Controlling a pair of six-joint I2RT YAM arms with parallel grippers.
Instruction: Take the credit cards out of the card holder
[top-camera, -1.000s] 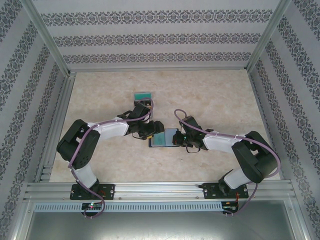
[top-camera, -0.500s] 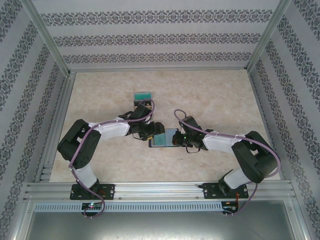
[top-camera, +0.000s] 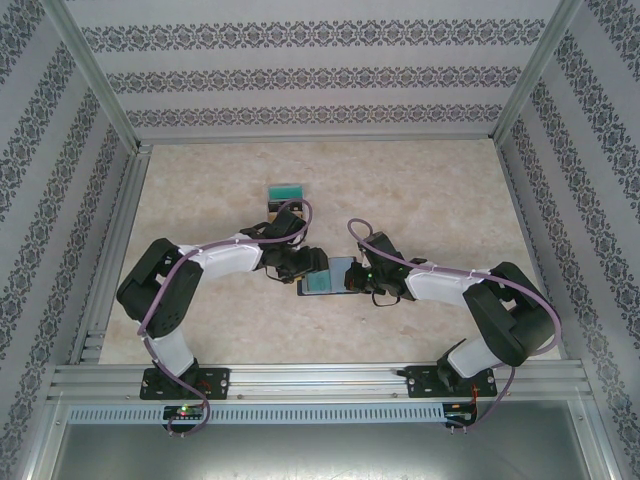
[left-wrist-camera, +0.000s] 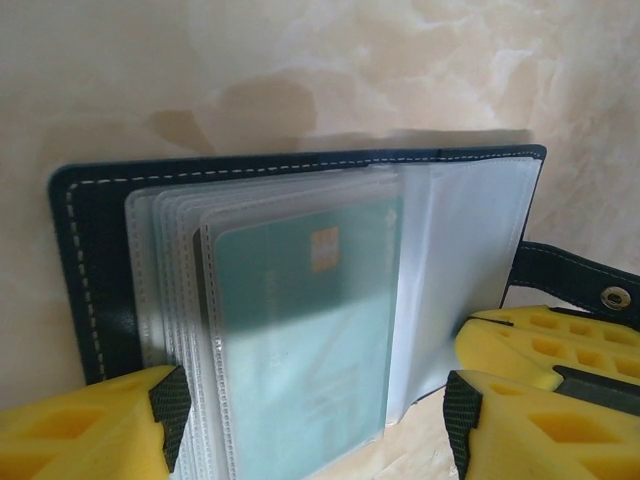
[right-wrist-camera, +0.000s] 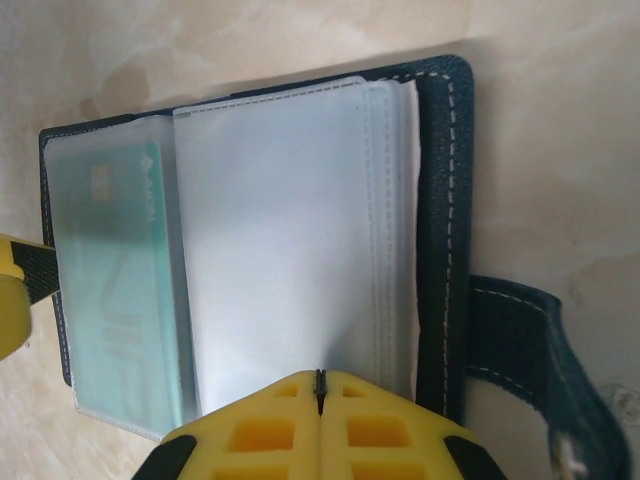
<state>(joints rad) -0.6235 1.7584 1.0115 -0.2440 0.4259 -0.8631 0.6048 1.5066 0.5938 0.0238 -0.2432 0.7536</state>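
Left tool (left-wrist-camera: 315, 410): released, fingers spread either side of the clear sleeves (left-wrist-camera: 170, 300) of the card holder (left-wrist-camera: 88, 270), which lies open on the tabletop (left-wrist-camera: 300, 60) between the arms. Right tool (right-wrist-camera: 320, 388): closed, its tips on the clear sleeves of the card holder's right-hand page, apparently pinning it. Step in hand, by judgement: first extraction. The teal credit card (left-wrist-camera: 300, 320) sits sleeved, so the next move calls for pinching its edge at the sleeve mouth and pulling straight.

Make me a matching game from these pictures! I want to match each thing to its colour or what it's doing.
Things:
1. card holder
2. credit card
3. left end effector
4. right end effector

Match with:
A. fingers pressed together
B. navy blue, lying open
C. fingers apart
D. pale green, inside a clear sleeve

Pairs: 1-B, 2-D, 3-C, 4-A
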